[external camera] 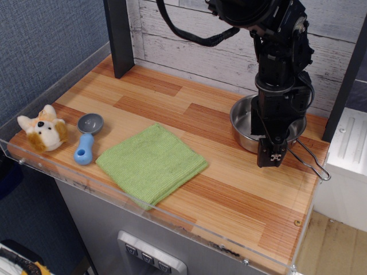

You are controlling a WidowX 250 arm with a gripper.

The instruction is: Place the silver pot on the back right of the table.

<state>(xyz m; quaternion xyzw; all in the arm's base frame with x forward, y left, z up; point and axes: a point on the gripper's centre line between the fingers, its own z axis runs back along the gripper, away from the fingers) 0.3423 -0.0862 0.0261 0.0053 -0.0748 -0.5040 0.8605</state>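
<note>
While the silver pot [248, 123] sits back-right, whether the fingers [271, 158] grip it is unclear.

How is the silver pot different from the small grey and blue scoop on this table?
The silver pot is all shiny metal and clearly larger; the scoop has a dull grey bowl on a blue handle. The pot's handle is a thin wire loop, the scoop's is thick and solid. The pot stands at the back right, partly behind the end effector; the scoop lies at the front left, near a plush toy. Both have a round bowl with one handle and rest on the table.
</note>
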